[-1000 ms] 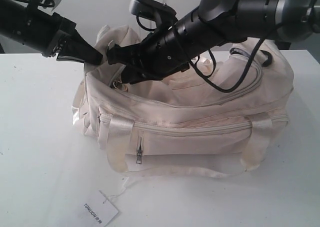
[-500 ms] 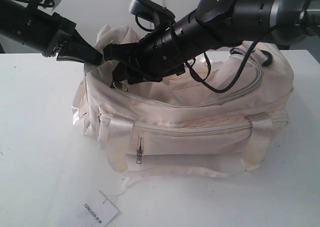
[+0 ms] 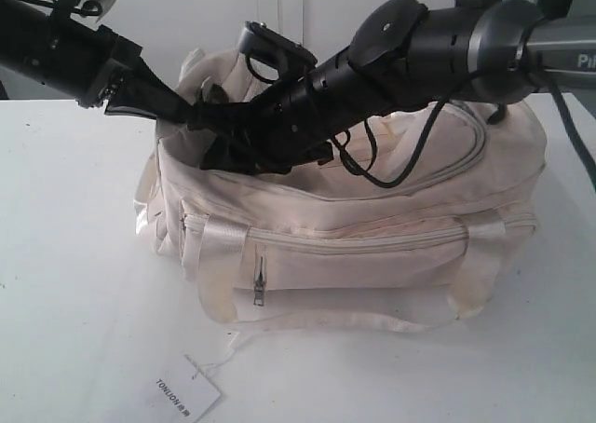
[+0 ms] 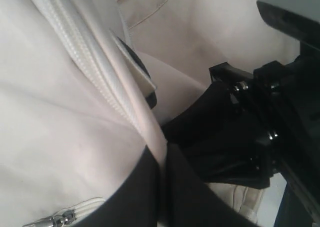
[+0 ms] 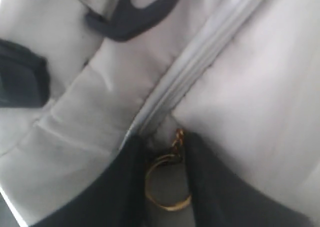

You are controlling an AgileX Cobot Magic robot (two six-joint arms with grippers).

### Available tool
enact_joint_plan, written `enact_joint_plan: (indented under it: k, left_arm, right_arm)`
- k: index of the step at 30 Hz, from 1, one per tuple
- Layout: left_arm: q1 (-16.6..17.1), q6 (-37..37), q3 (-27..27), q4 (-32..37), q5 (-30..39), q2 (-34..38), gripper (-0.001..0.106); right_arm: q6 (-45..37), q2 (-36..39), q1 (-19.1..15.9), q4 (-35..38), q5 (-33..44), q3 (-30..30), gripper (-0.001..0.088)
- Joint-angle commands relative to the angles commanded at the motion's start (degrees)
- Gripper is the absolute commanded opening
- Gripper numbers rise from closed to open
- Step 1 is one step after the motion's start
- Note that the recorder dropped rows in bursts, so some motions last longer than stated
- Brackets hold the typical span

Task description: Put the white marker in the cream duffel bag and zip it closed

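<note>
While the left gripper [image 4: 162, 159] pinches a seam at the left end of the cream duffel bag [image 3: 372, 255], it should keep that fabric taut. Just beside it, the right gripper [image 5: 162, 152] stands partly open, its fingers either side of the gold zipper pull [image 5: 167, 189] without clamping it. It needs a firm bite before tugging along the zipper line. The white marker is nowhere in view, presumably inside the bag.
</note>
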Motion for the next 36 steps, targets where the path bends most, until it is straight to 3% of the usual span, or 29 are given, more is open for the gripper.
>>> enact_joint_plan:
  k: [1,2,10,36]
  left_arm:
    - [0.0,0.0,0.0,0.56,0.0,0.0,0.0]
    - [0.0,0.0,0.0,0.88,-0.16,0.0,0.0]
    - [0.0,0.0,0.0,1.28,-0.16,0.0,0.0]
    - [0.0,0.0,0.0,1.94,-2.67,0.0,0.0]
  right_arm:
    - [0.0,-0.6,-0.12,-0.14,-0.12,0.0,0.0014]
    - [0.0,-1.25,-0.12,-0.64,-0.68,0.0,0.0]
    - [0.0,-6.23,-0.12,-1.96,-2.78,0.0,0.0]
    - [0.7,-9.19,-0.12,-1.41,11.16,0.0,0.0]
